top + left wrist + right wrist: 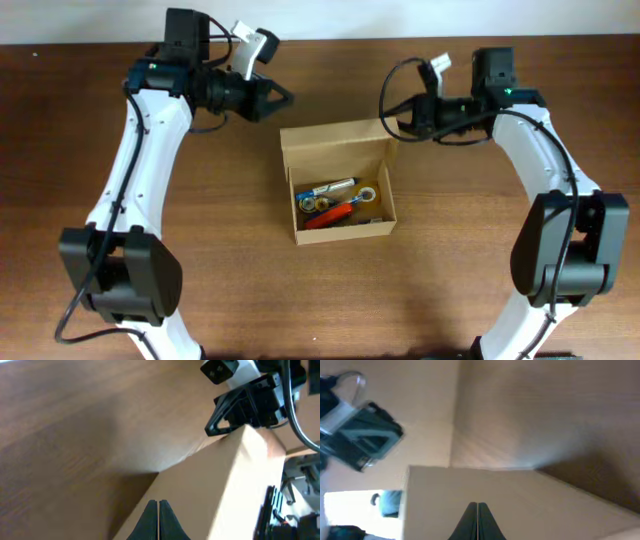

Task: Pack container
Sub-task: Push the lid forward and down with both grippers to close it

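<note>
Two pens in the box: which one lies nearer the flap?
The blue-and-silver pen. It lies on the flap side, while the red pen lies nearer the front wall of the box.

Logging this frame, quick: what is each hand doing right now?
Left hand: closed, holding nothing.
Right hand: closed, holding nothing.

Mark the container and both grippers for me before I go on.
container (pixel 335 143), overhead view, on its open flap lid.
left gripper (pixel 158 503), left wrist view, where its two closed fingertips meet.
right gripper (pixel 477 505), right wrist view, where its two closed fingertips meet.
</note>
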